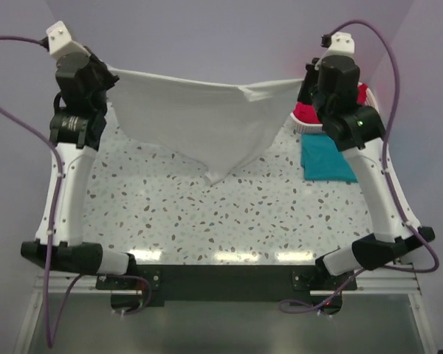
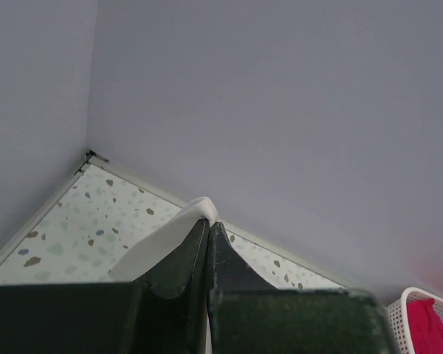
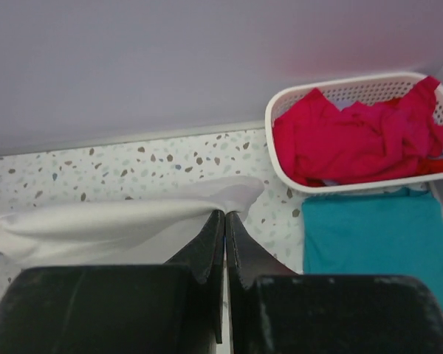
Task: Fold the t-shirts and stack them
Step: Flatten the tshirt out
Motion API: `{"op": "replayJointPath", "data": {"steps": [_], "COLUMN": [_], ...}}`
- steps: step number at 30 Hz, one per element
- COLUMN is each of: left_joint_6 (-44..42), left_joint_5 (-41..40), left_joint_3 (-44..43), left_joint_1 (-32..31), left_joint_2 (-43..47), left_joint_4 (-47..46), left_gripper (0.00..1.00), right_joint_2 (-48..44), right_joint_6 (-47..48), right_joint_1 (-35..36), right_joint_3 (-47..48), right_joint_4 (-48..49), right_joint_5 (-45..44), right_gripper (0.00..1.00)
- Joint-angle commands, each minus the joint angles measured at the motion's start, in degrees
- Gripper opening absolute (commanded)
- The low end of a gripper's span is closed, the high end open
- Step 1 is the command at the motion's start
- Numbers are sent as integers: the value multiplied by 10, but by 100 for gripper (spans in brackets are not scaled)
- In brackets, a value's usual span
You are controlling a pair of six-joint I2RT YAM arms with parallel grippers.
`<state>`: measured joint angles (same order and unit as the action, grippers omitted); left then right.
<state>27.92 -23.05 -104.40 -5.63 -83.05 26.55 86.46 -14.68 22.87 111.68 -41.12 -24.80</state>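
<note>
A white t-shirt (image 1: 207, 122) hangs stretched in the air between both arms, its lowest point drooping to the table near the middle. My left gripper (image 2: 208, 221) is shut on its left corner (image 2: 196, 210), held high at the back left. At the back right my right gripper (image 3: 225, 214) is shut on the shirt's other corner (image 3: 236, 193). A folded teal t-shirt (image 1: 326, 158) (image 3: 373, 240) lies flat on the table at the right. Crumpled red-pink t-shirts (image 3: 354, 136) fill the basket.
A white lattice basket (image 3: 280, 166) (image 1: 301, 122) stands at the back right, just behind the teal shirt. The speckled table (image 1: 207, 214) meets grey walls at the back and left (image 2: 88, 153). Purple cables loop beside both arms.
</note>
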Motion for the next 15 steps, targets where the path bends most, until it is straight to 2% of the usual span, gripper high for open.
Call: {"op": "replayJointPath", "data": {"steps": [1, 3, 6, 10, 15], "left_joint_6": [-60, -71, -85, -97, -109], "left_joint_5": [8, 22, 64, 78, 92], "left_joint_3": [59, 89, 111, 132, 118], "left_joint_1": [4, 4, 4, 4, 4], "left_joint_2": [130, 195, 267, 357, 396], "left_joint_4": [-68, -81, -63, -29, 10], "left_gripper": [0, 0, 0, 0, 0], "right_joint_2": [-118, -156, -218, -283, -316], "right_joint_6": [67, 85, 106, 144, 180], "right_joint_1": [1, 0, 0, 0, 0], "right_joint_3": [-22, -37, -40, -30, 18], "right_joint_4": [21, 27, 11, -25, -62], "right_joint_5": [-18, -1, 29, 64, 73], "right_gripper": [0, 0, 0, 0, 0]}}
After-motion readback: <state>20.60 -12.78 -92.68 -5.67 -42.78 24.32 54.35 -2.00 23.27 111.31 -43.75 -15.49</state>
